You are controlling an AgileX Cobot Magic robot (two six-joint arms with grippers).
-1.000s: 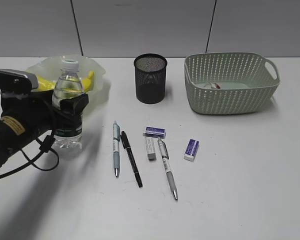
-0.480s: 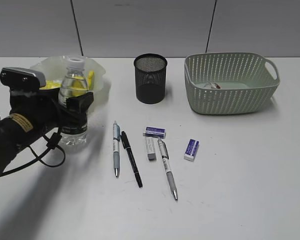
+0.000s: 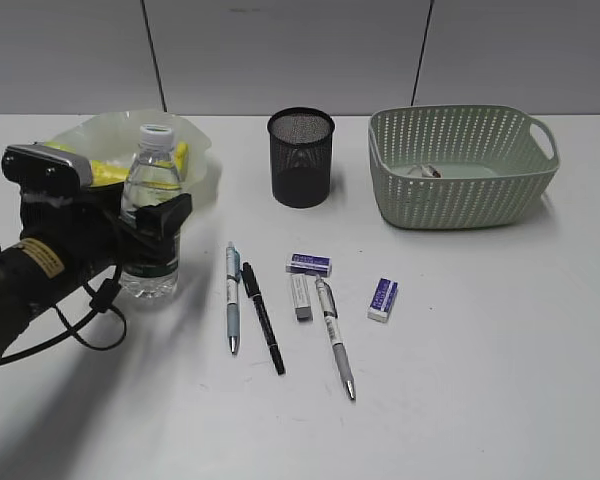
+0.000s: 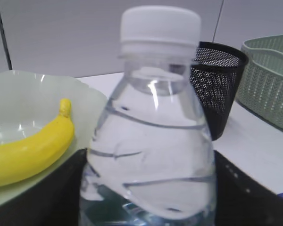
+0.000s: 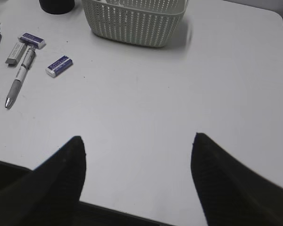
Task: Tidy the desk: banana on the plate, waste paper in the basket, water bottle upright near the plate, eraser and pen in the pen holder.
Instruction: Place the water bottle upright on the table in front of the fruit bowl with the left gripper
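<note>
Left gripper (image 3: 152,232) clamped the water bottle (image 3: 152,215) upright just beside the plate (image 3: 206,170), its target spot; right gripper (image 5: 137,155) stood wide, empty.

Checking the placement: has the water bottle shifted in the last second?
Yes. The water bottle moved slightly right, toward the pen holder.

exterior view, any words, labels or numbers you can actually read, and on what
None can be read.
Clear plastic water bottle: dark green label hidden by the left gripper.
Yellow sticker on the black left arm: print too small.
Three white erasers, two with blue sleeves: print blurred.
Pens: no legible marking.
</note>
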